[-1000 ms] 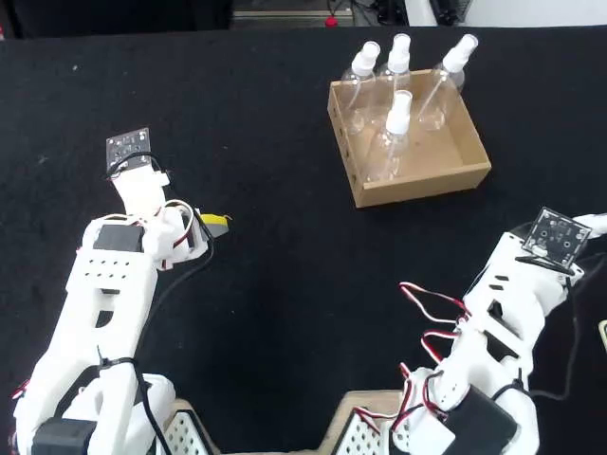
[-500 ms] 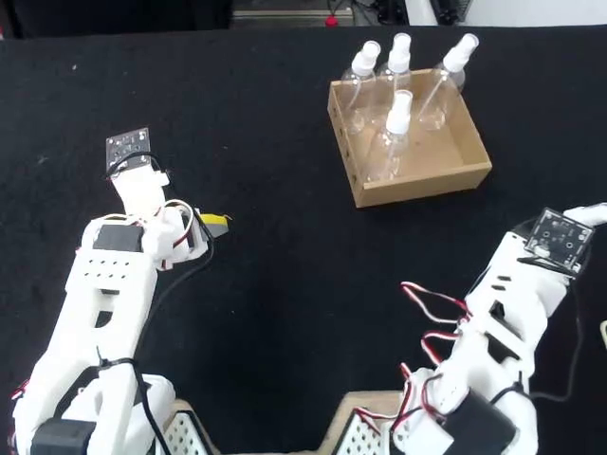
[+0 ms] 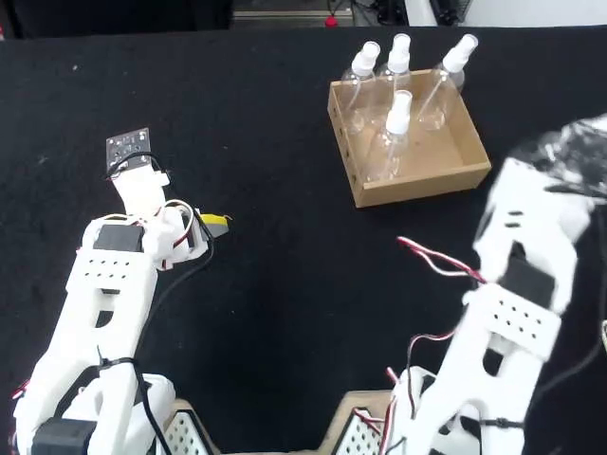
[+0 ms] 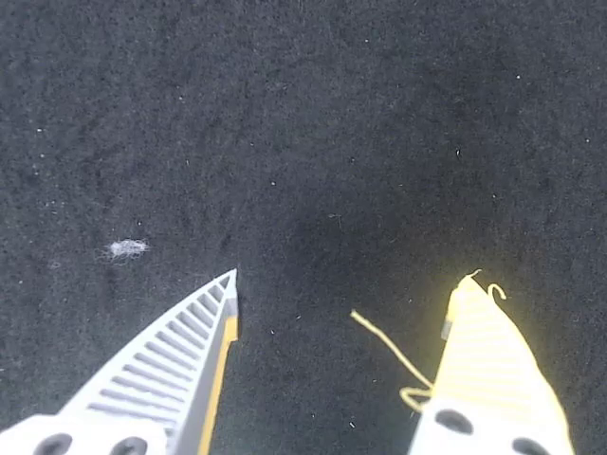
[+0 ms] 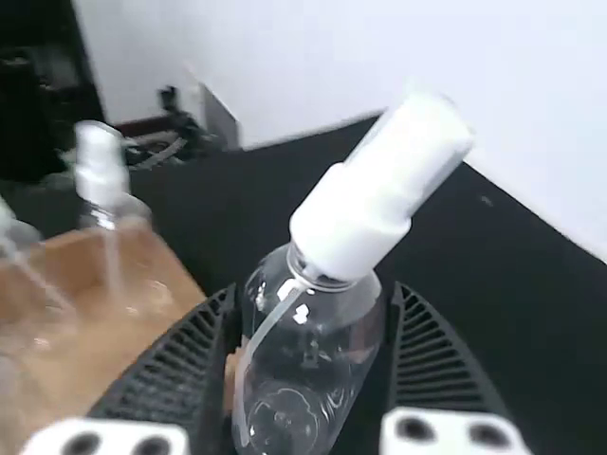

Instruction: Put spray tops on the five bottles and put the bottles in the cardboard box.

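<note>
Right hand (image 3: 574, 152) blurred; bottle (image 5: 313, 370) base cut by edge.

Bright, even light; faint soft shadows.

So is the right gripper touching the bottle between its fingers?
Touching. The right wrist view shows the right gripper closed on the bottle, both fingers pressed against its clear sides.

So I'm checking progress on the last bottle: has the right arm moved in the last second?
Yes. The right arm has swung away from the near edge, toward the cardboard box.
</note>
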